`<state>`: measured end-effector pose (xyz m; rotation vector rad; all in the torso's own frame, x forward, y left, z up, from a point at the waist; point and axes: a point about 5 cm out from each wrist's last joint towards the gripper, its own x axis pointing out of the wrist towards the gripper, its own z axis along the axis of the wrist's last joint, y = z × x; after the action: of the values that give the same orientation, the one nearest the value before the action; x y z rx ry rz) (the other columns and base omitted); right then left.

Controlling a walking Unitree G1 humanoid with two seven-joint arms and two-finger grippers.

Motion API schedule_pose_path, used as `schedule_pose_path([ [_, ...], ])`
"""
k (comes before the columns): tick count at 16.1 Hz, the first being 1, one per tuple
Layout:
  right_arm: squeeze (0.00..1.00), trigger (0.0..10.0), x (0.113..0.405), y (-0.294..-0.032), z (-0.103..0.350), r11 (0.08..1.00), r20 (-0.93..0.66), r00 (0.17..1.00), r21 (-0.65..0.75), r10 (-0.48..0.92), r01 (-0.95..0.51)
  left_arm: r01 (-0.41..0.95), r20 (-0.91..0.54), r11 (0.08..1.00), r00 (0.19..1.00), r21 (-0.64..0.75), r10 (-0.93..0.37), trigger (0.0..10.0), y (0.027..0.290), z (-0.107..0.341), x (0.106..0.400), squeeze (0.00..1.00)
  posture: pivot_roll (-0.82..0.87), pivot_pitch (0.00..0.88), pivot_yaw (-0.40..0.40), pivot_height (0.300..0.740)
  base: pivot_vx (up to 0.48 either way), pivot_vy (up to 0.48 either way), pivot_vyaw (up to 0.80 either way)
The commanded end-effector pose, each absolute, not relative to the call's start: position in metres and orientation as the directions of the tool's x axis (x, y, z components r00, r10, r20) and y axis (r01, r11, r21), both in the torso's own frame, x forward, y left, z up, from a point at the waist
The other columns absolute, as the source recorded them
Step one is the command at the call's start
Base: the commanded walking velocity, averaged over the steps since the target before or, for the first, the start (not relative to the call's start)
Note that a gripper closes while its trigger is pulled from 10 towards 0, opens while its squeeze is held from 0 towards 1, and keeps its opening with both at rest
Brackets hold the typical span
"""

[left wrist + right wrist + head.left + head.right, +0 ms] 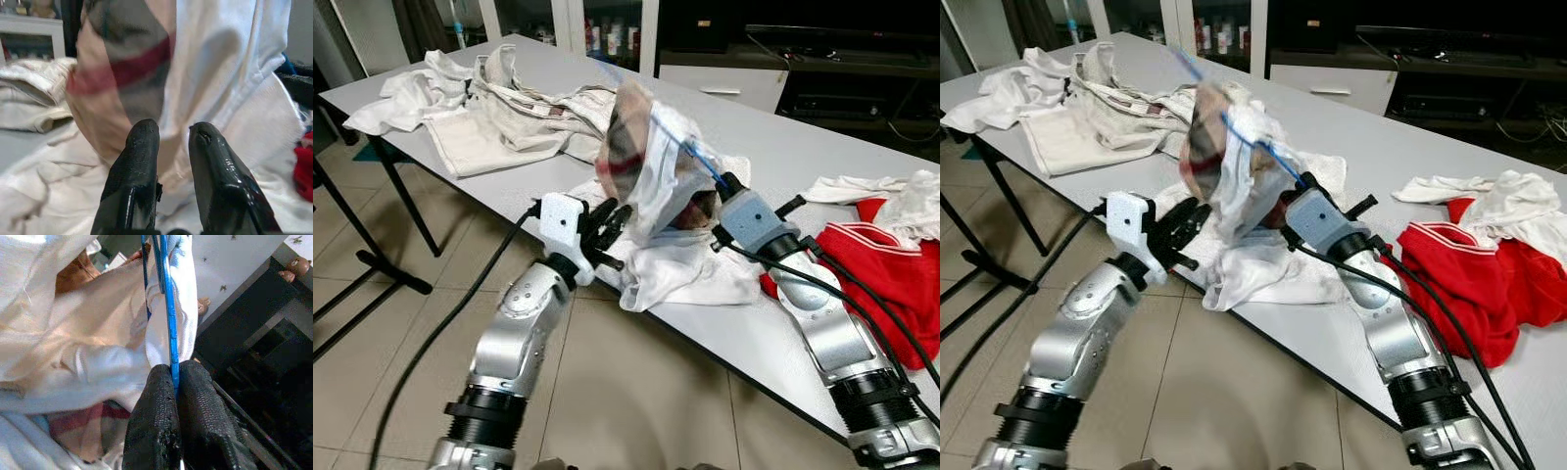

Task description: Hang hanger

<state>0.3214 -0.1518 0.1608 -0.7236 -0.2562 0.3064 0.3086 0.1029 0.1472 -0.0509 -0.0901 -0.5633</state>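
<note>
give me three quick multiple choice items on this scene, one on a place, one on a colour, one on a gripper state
1. Where does the red garment lie?
A. on the table's right part
B. on the floor
C. on the cabinet

2. What colour is the hanger?
A. green
B. blue
C. yellow

3. How is the right gripper?
A. open over the table
B. shut on the hanger
C. shut on the red garment

Answers:
1 A, it sits on the table beside the right arm.
2 B, the thin bar carrying the white garment is blue.
3 B, the right wrist view shows both fingers pinching the bar. The left gripper is open near the cloth.
</note>
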Motion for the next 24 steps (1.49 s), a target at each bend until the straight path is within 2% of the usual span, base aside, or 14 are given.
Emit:
schedule_pose_path([
  [1,0.0,10.0,0.32,-0.151,0.169,0.691,0.134,0.917,-0.7,0.376,-0.181,0.549,0.086,0.834,0.83,0.059,-0.552,10.0,0.101,0.151,0.315,0.0,0.03,0.0,-0.005,0.723,0.0,0.0,0.0],
  [4,0.0,10.0,0.318,-0.151,0.171,0.625,0.083,0.889,-0.741,0.451,-0.248,0.531,0.087,0.819,0.825,0.218,-0.559,10.0,0.111,0.162,0.327,0.0,0.02,0.0,-0.005,0.723,0.0,0.0,0.0],
  [9,0.0,10.0,0.316,-0.155,0.181,0.52,0.042,0.843,-0.803,0.537,-0.292,0.478,0.019,0.801,0.855,0.359,-0.519,10.0,0.133,0.168,0.35,0.0,0.02,0.0,-0.007,0.723,0.0,0.0,0.0],
  [12,0.0,10.0,0.314,-0.151,0.187,0.527,0.06,0.826,-0.796,0.56,-0.299,0.488,-0.051,0.824,0.867,0.287,-0.496,10.0,0.136,0.161,0.357,0.0,0.02,0.0,-0.006,0.723,0.0,0.0,0.0],
  [21,0.0,10.0,0.309,-0.143,0.19,0.543,0.077,0.81,-0.779,0.581,-0.315,0.504,0.004,0.799,0.845,0.328,-0.535,10.0,0.137,0.176,0.368,0.0,0.01,0.0,0.004,0.723,0.0,0.0,0.0],
  [22,0.0,10.0,0.309,-0.142,0.19,0.544,0.079,0.809,-0.778,0.582,-0.315,0.501,0.003,0.799,0.847,0.331,-0.532,10.0,0.137,0.176,0.369,0.16,0.01,0.0,0.004,0.723,0.0,0.0,0.0],
  [24,0.0,10.0,0.308,-0.142,0.191,0.546,0.084,0.804,-0.775,0.589,-0.319,0.479,-0.024,0.809,0.865,0.339,-0.502,10.0,0.143,0.173,0.374,0.0,0.01,0.0,0.005,0.723,0.0,0.0,0.0],
])
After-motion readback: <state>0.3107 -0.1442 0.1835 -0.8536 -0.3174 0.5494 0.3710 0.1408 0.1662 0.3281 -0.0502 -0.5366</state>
